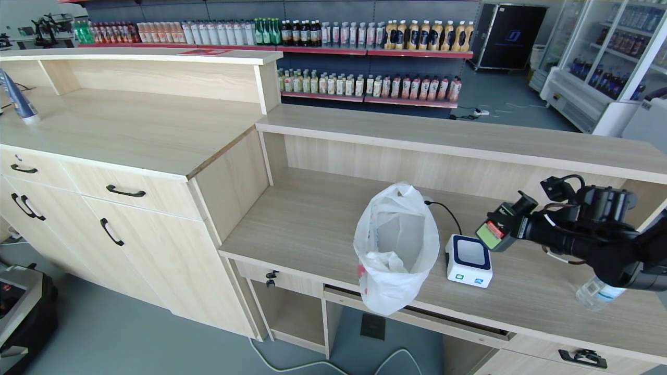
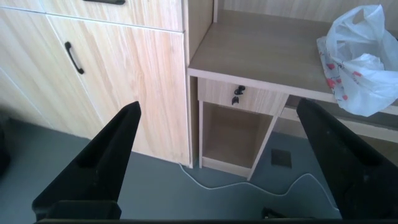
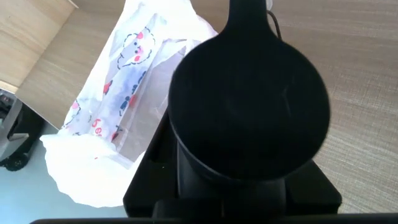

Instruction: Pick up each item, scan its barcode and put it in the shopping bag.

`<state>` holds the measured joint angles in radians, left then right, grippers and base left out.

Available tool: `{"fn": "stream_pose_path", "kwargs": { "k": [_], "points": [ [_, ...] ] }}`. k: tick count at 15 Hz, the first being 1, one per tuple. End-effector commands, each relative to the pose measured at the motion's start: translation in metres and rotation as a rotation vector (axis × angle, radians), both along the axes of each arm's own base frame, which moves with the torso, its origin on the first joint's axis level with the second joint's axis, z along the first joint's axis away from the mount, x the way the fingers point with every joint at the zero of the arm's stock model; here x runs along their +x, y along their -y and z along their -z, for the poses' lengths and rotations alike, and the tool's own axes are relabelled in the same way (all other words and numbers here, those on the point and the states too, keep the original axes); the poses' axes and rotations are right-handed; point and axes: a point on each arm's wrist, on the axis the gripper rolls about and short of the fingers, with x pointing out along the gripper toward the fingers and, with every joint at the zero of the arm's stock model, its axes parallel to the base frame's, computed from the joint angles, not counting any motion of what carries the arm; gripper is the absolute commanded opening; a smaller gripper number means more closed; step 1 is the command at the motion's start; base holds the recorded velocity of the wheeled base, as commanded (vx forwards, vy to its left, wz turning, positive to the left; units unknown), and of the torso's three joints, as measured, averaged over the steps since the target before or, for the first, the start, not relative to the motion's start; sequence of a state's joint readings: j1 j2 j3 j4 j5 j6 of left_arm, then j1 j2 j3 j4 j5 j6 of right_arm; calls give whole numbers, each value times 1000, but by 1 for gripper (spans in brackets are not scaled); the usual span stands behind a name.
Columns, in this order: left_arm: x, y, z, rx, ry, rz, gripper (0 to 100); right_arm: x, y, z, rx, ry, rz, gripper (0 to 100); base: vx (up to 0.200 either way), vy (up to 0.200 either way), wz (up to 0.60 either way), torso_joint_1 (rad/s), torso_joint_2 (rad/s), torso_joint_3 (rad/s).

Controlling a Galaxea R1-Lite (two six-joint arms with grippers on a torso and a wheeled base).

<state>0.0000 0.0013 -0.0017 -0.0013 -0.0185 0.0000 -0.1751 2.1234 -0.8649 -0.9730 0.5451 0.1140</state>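
Right hand (image 1: 508,225) holds item (image 1: 489,235) over wooden shop counter (image 1: 312,229)

1. The shopping bag (image 1: 396,245) is translucent white, printed with red and blue figures.
2. The scanner (image 1: 469,260) is white with a navy-framed window and a green mark.
3. The item (image 1: 492,234) I hold is green-faced with a red stripe.
4. The counter (image 1: 312,224) is pale wood grain; the cable (image 1: 449,211) is black.
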Motion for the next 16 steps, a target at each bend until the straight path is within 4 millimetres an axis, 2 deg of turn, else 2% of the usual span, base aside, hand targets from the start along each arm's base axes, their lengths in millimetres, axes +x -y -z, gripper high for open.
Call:
{"fn": "stream_pose_path", "kwargs": {
  "k": [1,16],
  "points": [
    [0,0,0,0,0,0,100,3,0,9,5,-20,-2,0,0,0,0,0,0,0],
    [0,0,0,0,0,0,100,11,1,17,28,-39,-1,0,0,0,0,0,0,0]
  ]
}}
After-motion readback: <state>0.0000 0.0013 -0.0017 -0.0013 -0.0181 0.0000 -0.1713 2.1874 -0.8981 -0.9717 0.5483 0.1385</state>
